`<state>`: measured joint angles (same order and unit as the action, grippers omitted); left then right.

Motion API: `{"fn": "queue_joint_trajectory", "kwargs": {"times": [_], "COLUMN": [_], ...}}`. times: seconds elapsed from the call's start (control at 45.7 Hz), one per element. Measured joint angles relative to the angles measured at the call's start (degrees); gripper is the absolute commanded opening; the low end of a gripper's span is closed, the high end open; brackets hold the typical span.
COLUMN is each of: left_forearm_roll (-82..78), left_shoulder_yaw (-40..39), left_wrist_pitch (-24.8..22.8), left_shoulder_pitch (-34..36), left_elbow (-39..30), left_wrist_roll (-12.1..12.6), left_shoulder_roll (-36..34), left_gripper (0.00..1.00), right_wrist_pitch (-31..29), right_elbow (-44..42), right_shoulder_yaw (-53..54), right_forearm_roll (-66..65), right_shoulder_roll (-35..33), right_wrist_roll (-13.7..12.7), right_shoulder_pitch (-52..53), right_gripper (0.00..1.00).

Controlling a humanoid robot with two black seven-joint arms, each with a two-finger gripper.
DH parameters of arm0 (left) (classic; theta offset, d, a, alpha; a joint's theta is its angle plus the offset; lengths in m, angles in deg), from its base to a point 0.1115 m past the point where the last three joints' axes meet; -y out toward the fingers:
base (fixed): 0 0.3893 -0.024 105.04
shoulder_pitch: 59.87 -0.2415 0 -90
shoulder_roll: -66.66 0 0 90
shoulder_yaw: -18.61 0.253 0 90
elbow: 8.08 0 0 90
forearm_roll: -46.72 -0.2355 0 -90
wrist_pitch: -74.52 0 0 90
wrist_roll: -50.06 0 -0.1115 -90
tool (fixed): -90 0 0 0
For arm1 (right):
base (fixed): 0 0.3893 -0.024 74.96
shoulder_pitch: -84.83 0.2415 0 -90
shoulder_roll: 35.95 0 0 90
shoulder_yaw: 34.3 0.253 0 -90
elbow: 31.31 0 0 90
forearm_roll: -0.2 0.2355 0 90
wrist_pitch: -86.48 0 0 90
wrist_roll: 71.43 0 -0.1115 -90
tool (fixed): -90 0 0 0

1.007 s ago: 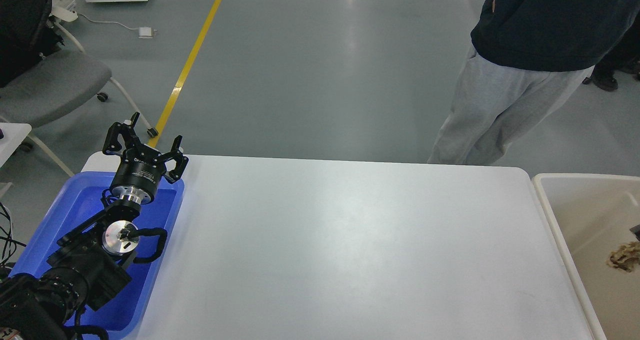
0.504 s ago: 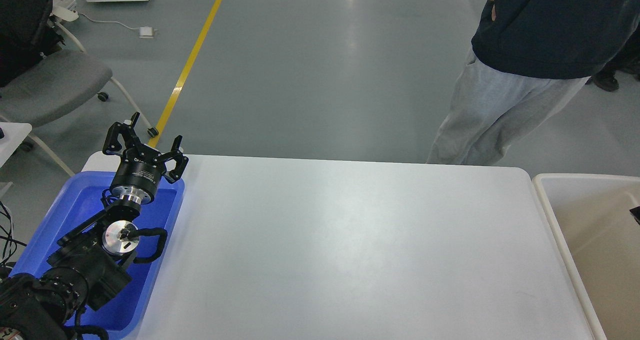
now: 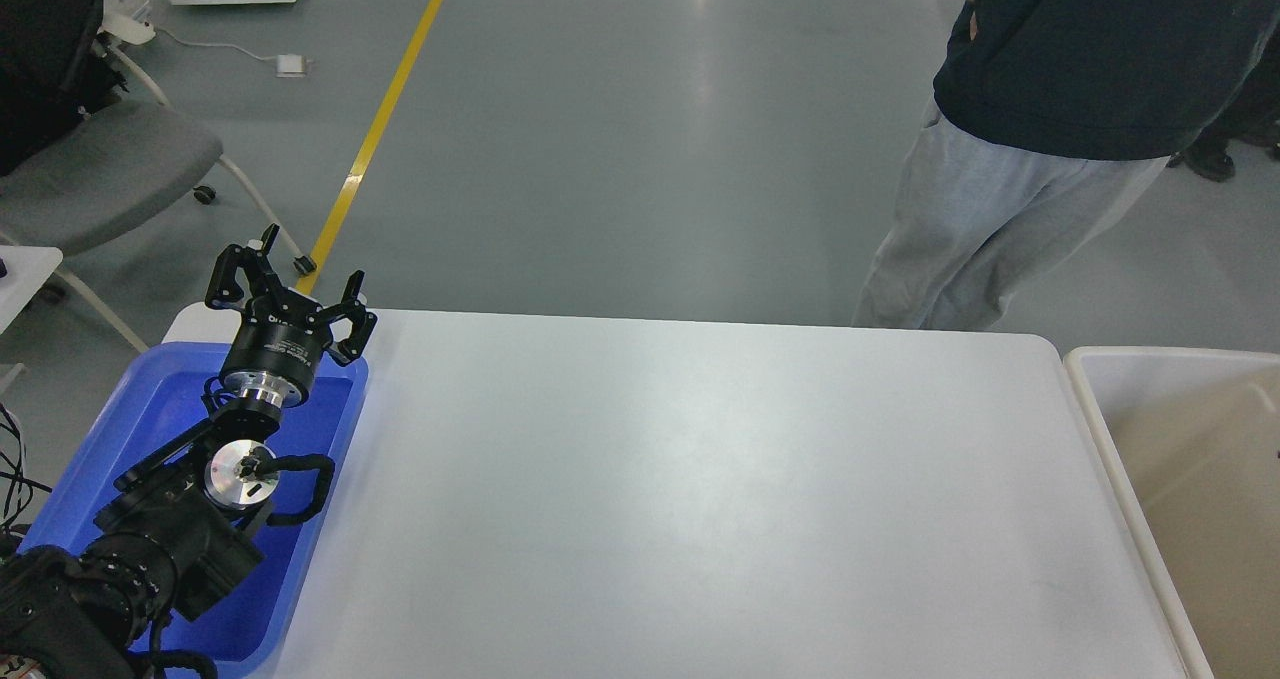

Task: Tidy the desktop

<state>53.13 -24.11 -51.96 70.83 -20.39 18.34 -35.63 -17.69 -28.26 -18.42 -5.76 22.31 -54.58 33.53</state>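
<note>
Hovering at nine o'clock, left gripper (image 3: 290, 284) spreads its fingers wide, holding nothing, above the blue plastic tray's (image 3: 100, 429) far edge. Smooth white rounded-corner table (image 3: 700, 499) fills the centre; beige bin (image 3: 1180, 459) abuts at three o'clock.
</note>
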Motion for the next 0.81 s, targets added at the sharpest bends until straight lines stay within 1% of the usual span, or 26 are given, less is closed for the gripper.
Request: {"fn": "queue_joint_trajectory", "kwargs": {"times": [0.131, 0.263, 0.372, 0.482, 0.547, 0.613, 0.635, 0.679, 0.81], "left_forearm_roll": [0.0, 0.0, 0.0, 0.0, 0.0, 0.0, 0.0, 0.0, 0.0], "left_shoulder_yaw": [0.0, 0.0, 0.0, 0.0, 0.0, 0.0, 0.0, 0.0, 0.0], "left_wrist_pitch": [0.0, 0.0, 0.0, 0.0, 0.0, 0.0, 0.0, 0.0, 0.0], "left_shoulder_pitch": [0.0, 0.0, 0.0, 0.0, 0.0, 0.0, 0.0, 0.0, 0.0], "left_elbow": [0.0, 0.0, 0.0, 0.0, 0.0, 0.0, 0.0, 0.0, 0.0], "left_wrist_roll": [0.0, 0.0, 0.0, 0.0, 0.0, 0.0, 0.0, 0.0, 0.0], "left_shoulder_roll": [0.0, 0.0, 0.0, 0.0, 0.1, 0.1, 0.1, 0.1, 0.1], "left_gripper": [1.0, 1.0, 1.0, 1.0, 1.0, 1.0, 1.0, 1.0, 1.0], "right_wrist_pitch": [-4.3, -6.5, -6.1, -4.7, -3.8, -2.6, -1.7, -1.1, 2.1], "right_elbow": [2.7, 10.8, 20.3, 27.1, 30.5, 33.1, 34.3, 35.0, 37.3], "right_shoulder_yaw": [6.4, 13.0, 18.1, 21.9, 23.9, 25.5, 26.2, 26.6, 28.1], "right_forearm_roll": [1.2, 1.9, 2.2, 2.3, 2.4, 2.4, 2.4, 2.3, 2.3], "right_shoulder_roll": [-0.2, -0.9, -1.7, -1.9, -1.4, -0.5, 0.1, 0.6, 4.0], "right_wrist_roll": [1.3, 2.6, 3.2, 3.7, 4.4, 5.7, 6.7, 7.5, 11.8], "right_shoulder_pitch": [0.7, 1.0, 0.3, -0.6, -1.3, -2.3, -2.7, -3.1, -4.4], "right_gripper": [1.0, 1.0, 1.0, 1.0, 1.0, 1.0, 1.0, 1.0, 1.0]}}
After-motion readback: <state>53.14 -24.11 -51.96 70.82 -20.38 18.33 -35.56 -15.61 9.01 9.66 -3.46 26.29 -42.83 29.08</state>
